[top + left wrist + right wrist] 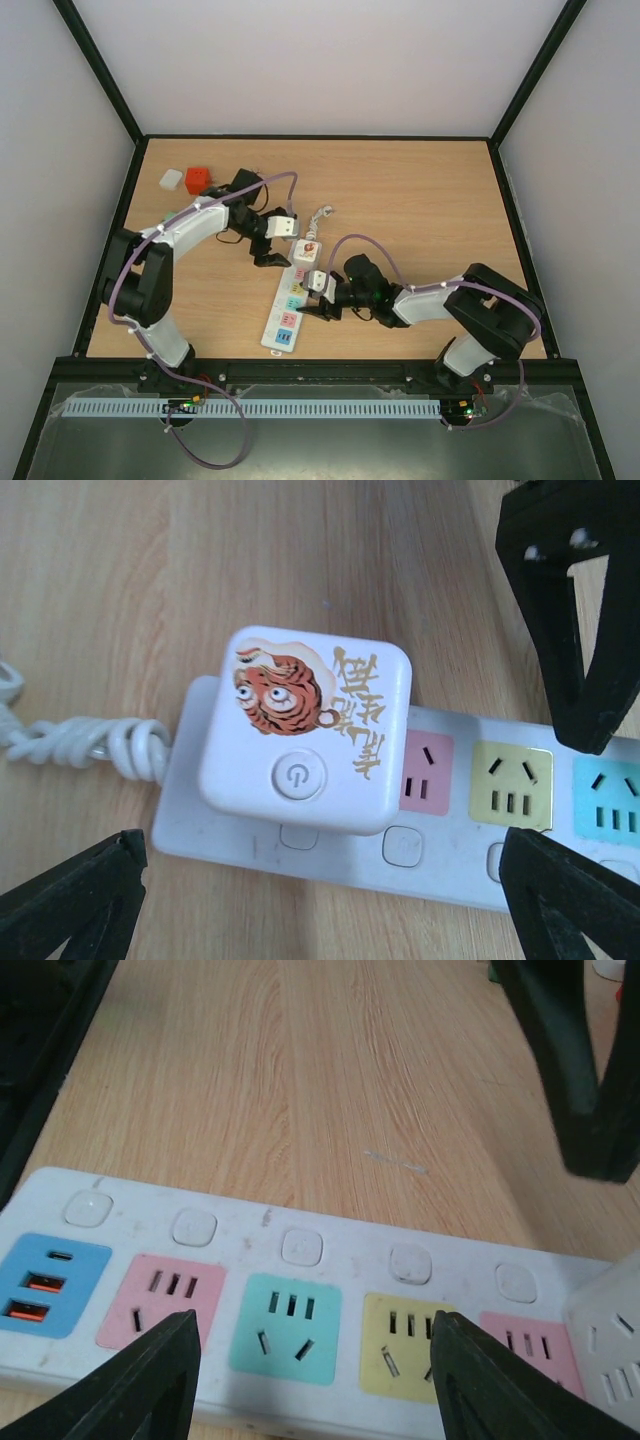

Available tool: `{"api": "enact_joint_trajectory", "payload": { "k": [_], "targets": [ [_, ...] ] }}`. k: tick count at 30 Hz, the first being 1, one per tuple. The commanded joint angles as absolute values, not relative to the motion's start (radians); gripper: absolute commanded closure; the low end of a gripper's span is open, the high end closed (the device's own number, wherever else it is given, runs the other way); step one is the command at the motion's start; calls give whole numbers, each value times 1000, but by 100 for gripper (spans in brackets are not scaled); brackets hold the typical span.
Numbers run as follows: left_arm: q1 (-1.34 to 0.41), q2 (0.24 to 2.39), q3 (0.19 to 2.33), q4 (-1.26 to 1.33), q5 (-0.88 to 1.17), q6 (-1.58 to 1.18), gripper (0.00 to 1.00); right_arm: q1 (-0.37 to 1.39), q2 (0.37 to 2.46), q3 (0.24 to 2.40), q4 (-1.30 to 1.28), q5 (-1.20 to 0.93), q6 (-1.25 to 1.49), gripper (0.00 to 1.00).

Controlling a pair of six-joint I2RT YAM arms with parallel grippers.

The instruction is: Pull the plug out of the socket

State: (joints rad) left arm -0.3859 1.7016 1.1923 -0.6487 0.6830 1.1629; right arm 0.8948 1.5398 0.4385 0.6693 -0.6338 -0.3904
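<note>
The socket (290,305) is a long white strip lying on the wooden table, with blue, pink, teal and yellow outlets (300,1330). The plug (305,730), a white square block with a tiger picture and a power button, sits in the strip's far end (307,250). My left gripper (320,910) is open, its fingers spread wide on either side of the plug without touching it (278,247). My right gripper (315,1380) hangs low over the socket's middle (308,295), jaws apart along the strip, one finger over the pink outlet and one over the yellow, nothing between them.
The socket's white coiled cord (90,742) runs off its plug end toward the back (322,212). A red block (197,180) and a small white block (170,179) lie at the back left. One black finger of the left gripper (585,1070) stands just beyond the strip.
</note>
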Motion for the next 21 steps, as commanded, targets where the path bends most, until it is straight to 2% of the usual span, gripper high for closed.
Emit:
{"api": "enact_joint_trajectory", "payload": {
  "k": [1,12,18,21],
  "targets": [
    [-416,1743,1221,-646,676,1203,2,911,1573,422,801,-570,-419,39],
    [-468,1805,1230,-564,642,1155,4,933,1655,461,867,-587,-382,47],
    [-485,1809,1224,-547,638,1149,19,932,1690,455,914,-564,-353,49],
    [-485,1810,1217,-542,643,1148,21,933,1719,462,934,-554,-339,52]
  ]
}}
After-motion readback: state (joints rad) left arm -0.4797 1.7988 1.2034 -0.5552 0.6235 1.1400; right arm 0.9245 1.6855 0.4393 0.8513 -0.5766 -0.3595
